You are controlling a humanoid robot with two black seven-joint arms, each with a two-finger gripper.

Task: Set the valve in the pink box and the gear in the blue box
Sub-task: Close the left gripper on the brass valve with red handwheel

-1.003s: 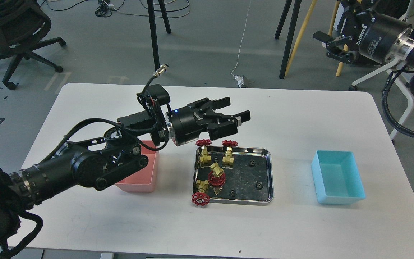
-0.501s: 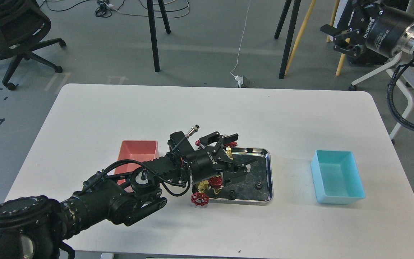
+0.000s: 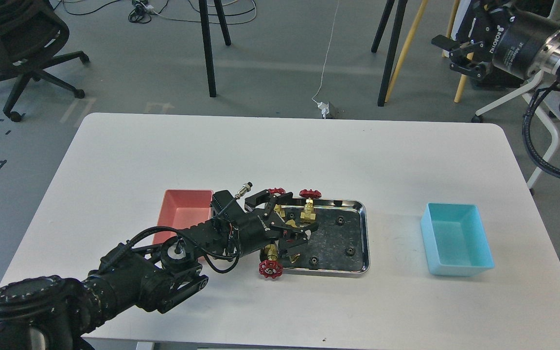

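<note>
My left tool (image 3: 292, 214) is down inside the left half of the steel tray (image 3: 363, 233), which serves here as the landmark. Its two fingers are spread apart, one near the tray's far-left corner and one lower toward the tray's middle, and they bracket the valve (image 3: 291, 224) lying at the tray's centre-left. I judge the tool released, not yet clamped on anything; contact with the brass body is hidden by the fingers.

Other valves: one upright at the tray's far rim (image 3: 309, 204), one at the far-left corner partly behind my finger, and one hanging over the tray's near-left edge (image 3: 269, 265). Small black gears (image 3: 350, 251) lie in the tray's right half.

The pink box (image 3: 183, 214) stands just left of the tray, partly behind my forearm. The blue box (image 3: 457, 238) stands well right of the tray on the surface (image 3: 309, 146). My right tool (image 3: 457, 51) is held high, far right of the tray, fingers apart.

Procedure for this step, as I judge it:
1. Centre both fingers on the brass body, not on the red handwheel, which may rotate or slip.
2. Close slowly; the neighbouring valves are close and can be nudged.
3. Lift straight up clear of the tray rim before moving left.
</note>
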